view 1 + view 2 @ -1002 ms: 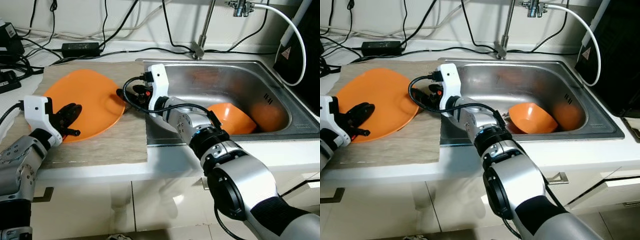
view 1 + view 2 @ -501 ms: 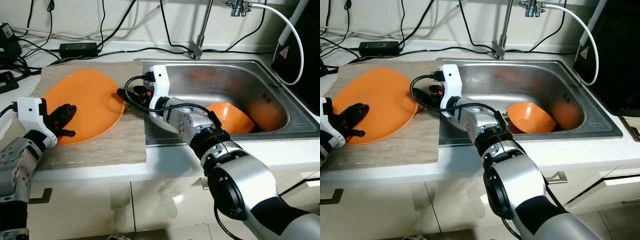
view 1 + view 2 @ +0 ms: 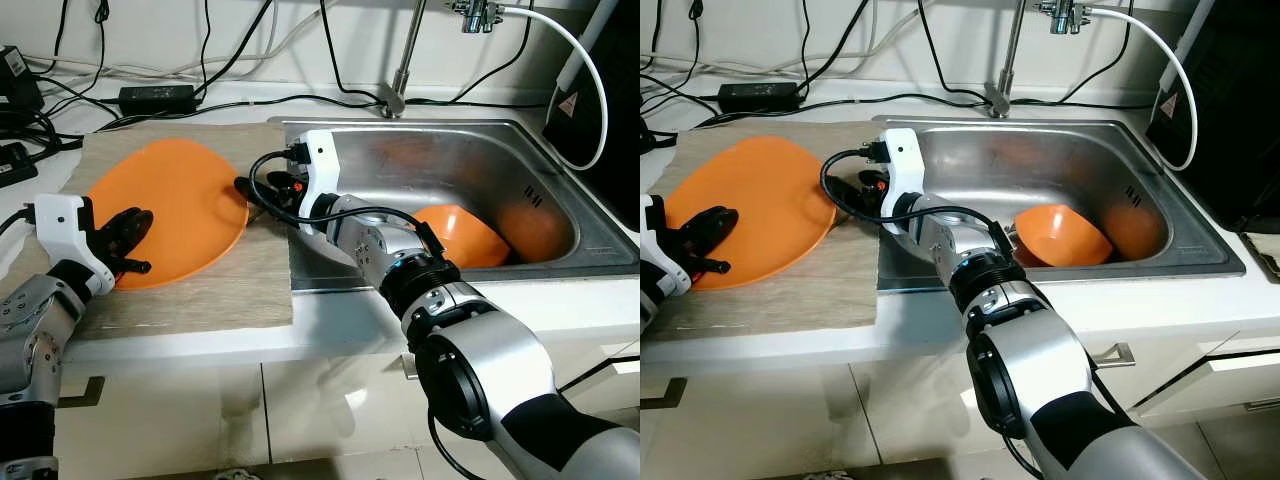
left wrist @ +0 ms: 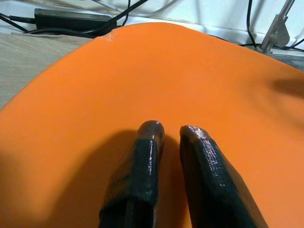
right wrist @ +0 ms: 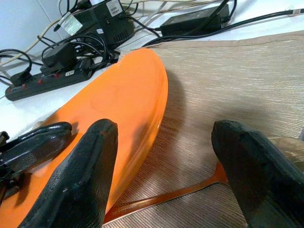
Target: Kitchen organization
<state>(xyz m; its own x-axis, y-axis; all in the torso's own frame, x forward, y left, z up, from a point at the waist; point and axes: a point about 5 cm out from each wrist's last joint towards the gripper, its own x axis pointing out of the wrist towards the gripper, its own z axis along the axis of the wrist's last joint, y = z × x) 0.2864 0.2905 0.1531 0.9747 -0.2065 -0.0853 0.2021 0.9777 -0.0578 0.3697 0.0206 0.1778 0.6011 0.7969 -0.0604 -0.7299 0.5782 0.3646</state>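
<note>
Right now the white table point(image 3: 330, 325) runs across the room with a steel sink point(image 3: 560, 262) set into it and a beige mat point(image 3: 215, 290) spread over the stretch beside the basin. Behind, against the wall, a tangle of black cables point(image 3: 150, 60) and a power brick point(image 3: 158, 97) lie on the left, away from the tap point(image 3: 405, 60).

On the mat sits a big orange plate point(image 3: 180, 205), its edge toward the sink lifted a little off the weave. Down in the sink an orange bowl point(image 3: 465, 235) leans tilted against the basin floor, close to the front wall.

Reaching across from the sink side, the robot's right arm ends with the right hand point(image 5: 164, 156) at the plate's edge nearest the sink. Its two black fingers point(image 5: 85, 175) stand wide apart, released, one over the plate's rim and the other over the mat, gripping nothing. Between them a thin orange strip point(image 5: 175, 192) lies flat on the mat, running in under the raised rim of the plate.

At the opposite side, the left hand point(image 4: 168, 135) rests on the plate's surface near its outer edge. Its fingers point(image 4: 142, 166) are drawn nearly together with only a thin slit between them, tips lying on the orange, nothing caught between.
</note>
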